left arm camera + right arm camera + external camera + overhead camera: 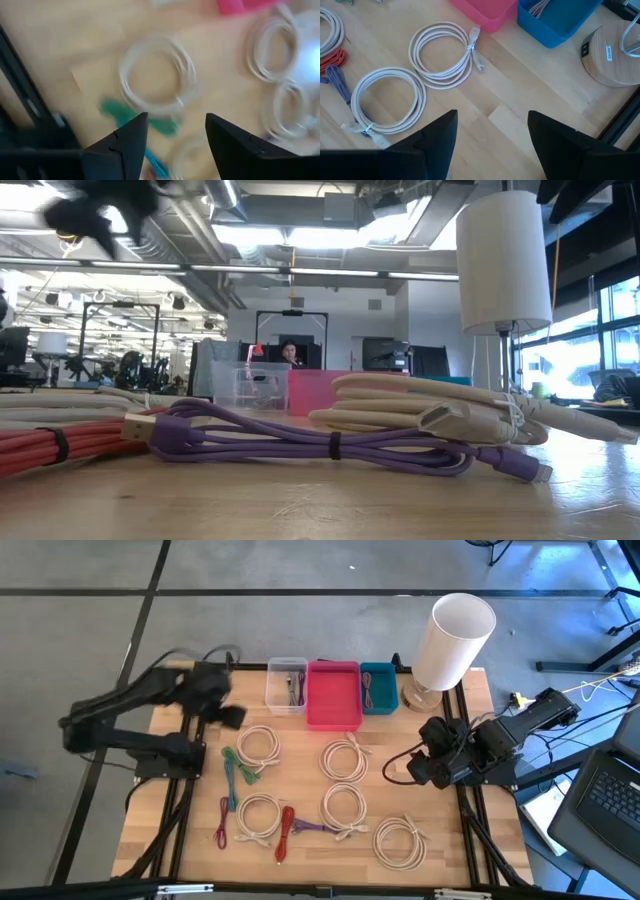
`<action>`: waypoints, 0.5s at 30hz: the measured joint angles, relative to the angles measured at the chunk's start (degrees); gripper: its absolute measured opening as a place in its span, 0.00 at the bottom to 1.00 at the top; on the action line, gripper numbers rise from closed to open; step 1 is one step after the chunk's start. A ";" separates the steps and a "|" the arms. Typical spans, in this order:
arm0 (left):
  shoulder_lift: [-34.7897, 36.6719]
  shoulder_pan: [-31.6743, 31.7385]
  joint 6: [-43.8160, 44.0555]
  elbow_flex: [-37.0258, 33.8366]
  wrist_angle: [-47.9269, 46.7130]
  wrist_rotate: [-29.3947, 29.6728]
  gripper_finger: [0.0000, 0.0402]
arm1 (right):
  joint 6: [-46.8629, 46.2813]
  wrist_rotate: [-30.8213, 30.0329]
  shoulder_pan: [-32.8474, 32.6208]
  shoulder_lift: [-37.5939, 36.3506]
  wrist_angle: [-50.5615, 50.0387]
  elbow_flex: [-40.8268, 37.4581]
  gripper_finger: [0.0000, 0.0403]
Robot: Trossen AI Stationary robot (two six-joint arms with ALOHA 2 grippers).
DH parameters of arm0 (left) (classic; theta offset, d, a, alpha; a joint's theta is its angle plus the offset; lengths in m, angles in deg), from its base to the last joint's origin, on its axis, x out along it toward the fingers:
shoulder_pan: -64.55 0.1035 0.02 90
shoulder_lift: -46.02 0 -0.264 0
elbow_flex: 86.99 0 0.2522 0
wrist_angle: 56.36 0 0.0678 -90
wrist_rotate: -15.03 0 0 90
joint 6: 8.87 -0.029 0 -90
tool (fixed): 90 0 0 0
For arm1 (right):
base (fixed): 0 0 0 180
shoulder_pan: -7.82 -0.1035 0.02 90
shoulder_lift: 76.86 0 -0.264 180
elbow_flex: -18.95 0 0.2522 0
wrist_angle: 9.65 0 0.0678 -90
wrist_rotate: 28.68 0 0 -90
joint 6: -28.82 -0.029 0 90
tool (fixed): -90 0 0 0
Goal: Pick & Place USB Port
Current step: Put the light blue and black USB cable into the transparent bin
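Clearly the left gripper [228, 715] is the one at work: in the high view it hangs at the left of the frame, well above the table [460, 700], with its fingers spread and nothing between them. Which cable the task means is not plain, but the likeliest pick lies just below and slightly right of those fingers in that view: the green cable [240, 768], a short bundle whose long axis runs diagonally from upper left to lower right, just beside the lower left edge of a white coil [259, 747]. The left wrist view shows the same pairing, the green cable [137, 119] just ahead of the fingertips and the white coil [156, 75] beyond it. A purple cable [222, 822] and a red cable [286, 832] lie lower in the frame, farther from this gripper. The right gripper [418, 766] waits at the right of the frame, fingers also apart and empty, well apart from the green cable, so the left arm is the nearer. Three bins stand in a row at the top centre: a clear bin [287, 684] with a few dark cables inside, a pink bin [333, 695] that looks empty, and a blue bin [379, 687] holding at least one cable.
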 joint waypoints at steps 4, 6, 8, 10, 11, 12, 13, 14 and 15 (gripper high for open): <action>9.37 -16.59 23.48 -8.65 -0.04 3.36 0.48 | 0.00 -0.15 0.02 -0.01 0.01 0.00 0.61; 11.91 -24.09 34.05 -13.26 0.07 4.33 0.48 | 0.00 -0.15 0.01 -0.01 0.08 0.00 0.61; 13.10 -30.62 42.96 -18.04 0.76 4.36 0.48 | 0.00 -0.15 0.00 -0.01 0.23 0.00 0.61; 13.05 -36.14 49.76 -22.66 4.47 4.49 0.48 | 0.00 -0.11 0.00 -0.01 0.23 0.00 0.61; 12.77 -38.54 52.20 -24.49 6.99 4.55 0.48 | 0.00 0.04 0.00 -0.01 0.23 0.00 0.61; 11.70 -40.87 53.92 -24.31 7.11 5.69 0.48 | 0.00 0.11 0.00 -0.01 0.27 0.00 0.61; 9.44 -42.58 55.98 -23.65 6.34 7.12 0.48 | 0.01 0.13 0.01 -0.01 0.39 0.00 0.61; 7.70 -44.29 58.17 -23.18 6.54 8.02 0.48 | 0.01 0.24 0.00 -0.01 0.48 0.00 0.61; 6.64 -45.44 60.05 -23.07 7.13 8.40 0.48 | 0.02 0.27 0.00 -0.01 0.50 0.00 0.61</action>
